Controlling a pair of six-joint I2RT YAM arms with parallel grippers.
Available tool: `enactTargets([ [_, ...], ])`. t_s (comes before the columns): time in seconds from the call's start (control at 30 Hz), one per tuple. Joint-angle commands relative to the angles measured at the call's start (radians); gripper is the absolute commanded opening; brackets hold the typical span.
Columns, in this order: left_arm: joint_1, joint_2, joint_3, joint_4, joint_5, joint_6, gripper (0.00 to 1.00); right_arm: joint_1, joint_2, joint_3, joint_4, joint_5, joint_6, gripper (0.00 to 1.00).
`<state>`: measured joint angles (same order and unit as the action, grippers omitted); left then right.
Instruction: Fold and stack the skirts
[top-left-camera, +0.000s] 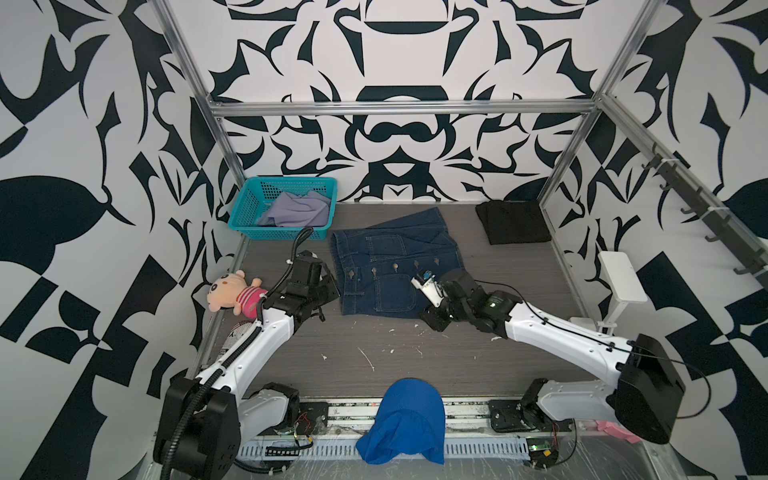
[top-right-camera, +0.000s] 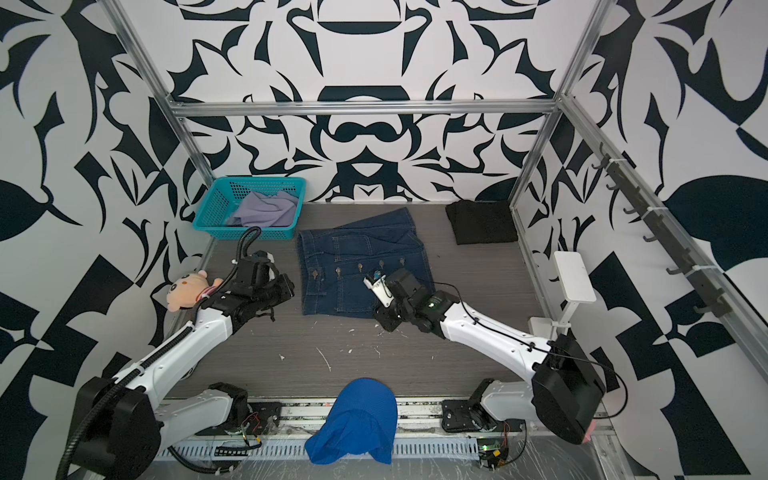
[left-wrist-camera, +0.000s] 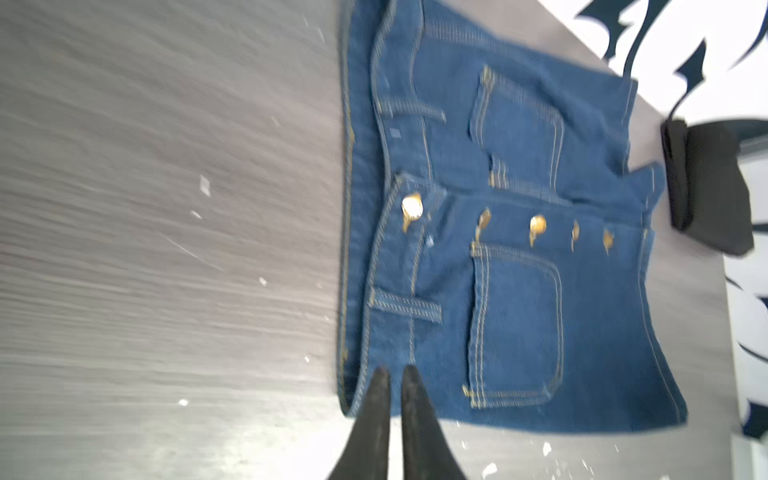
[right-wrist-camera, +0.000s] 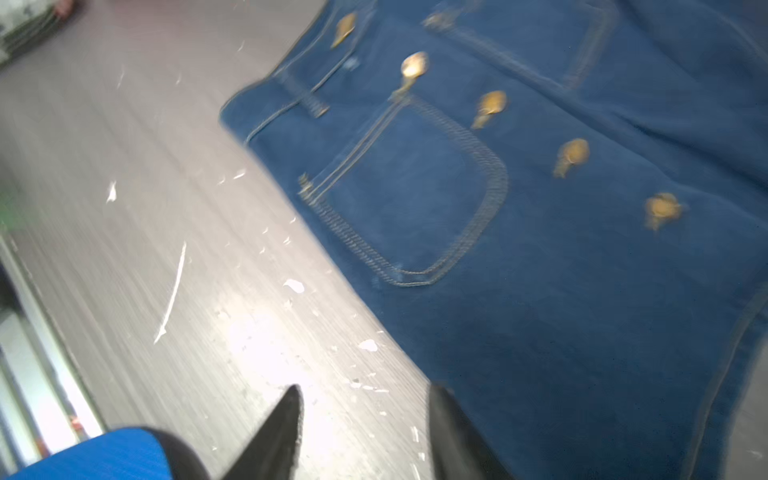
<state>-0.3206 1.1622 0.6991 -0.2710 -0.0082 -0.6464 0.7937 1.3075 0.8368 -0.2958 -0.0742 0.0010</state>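
Nearest, the right gripper (right-wrist-camera: 365, 392) is seen spread wide and empty, at 5 o'clock of the denim skirt (top-left-camera: 395, 274), which is laid flat on the table (top-left-camera: 374, 357) with its button row (top-left-camera: 395, 266) running 9 to 3. The left gripper (left-wrist-camera: 395, 374), pinched almost shut, is placed at 8 o'clock, by the waistband corner (left-wrist-camera: 353, 399). Both are judged equally near.

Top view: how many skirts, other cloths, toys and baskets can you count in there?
Skirts: 3 (denim skirt, black skirt, lavender skirt in the basket)
Blue cloths: 1
Plush toys: 1
Baskets: 1
Total: 6
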Motion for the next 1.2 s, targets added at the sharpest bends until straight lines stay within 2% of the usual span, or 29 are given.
enactTargets([
  [0.0,-0.002,0.04,0.017,-0.023,0.073,0.0,0.11,0.027,0.054,0.02,0.046,0.097,-0.132,0.59],
  [0.2,-0.025,0.105,0.055,-0.009,0.131,0.013,0.13,0.066,0.126,-0.018,0.143,0.169,-0.224,0.65],
  [0.27,-0.042,0.177,0.095,-0.018,0.141,0.028,0.12,0.088,0.168,-0.003,0.138,0.236,-0.234,0.66],
  [0.33,-0.052,0.223,0.135,-0.005,0.153,0.041,0.11,0.099,0.205,0.013,0.122,0.256,-0.255,0.67],
  [0.43,-0.052,0.301,0.209,0.045,0.166,0.059,0.1,0.131,0.249,-0.004,0.169,0.337,-0.291,0.68],
  [0.63,-0.055,0.607,0.534,-0.004,0.169,0.144,0.02,0.147,0.285,-0.04,0.293,0.385,-0.297,0.68],
  [0.77,-0.061,0.822,0.764,-0.078,0.198,0.181,0.01,0.147,0.313,-0.03,0.326,0.431,-0.305,0.58],
  [0.93,-0.068,0.996,0.934,-0.158,0.213,0.185,0.02,0.147,0.359,0.036,0.197,0.42,-0.294,0.58],
  [1.17,-0.086,1.013,0.906,-0.105,0.184,0.18,0.03,0.147,0.301,0.041,0.094,0.343,-0.259,0.63],
])
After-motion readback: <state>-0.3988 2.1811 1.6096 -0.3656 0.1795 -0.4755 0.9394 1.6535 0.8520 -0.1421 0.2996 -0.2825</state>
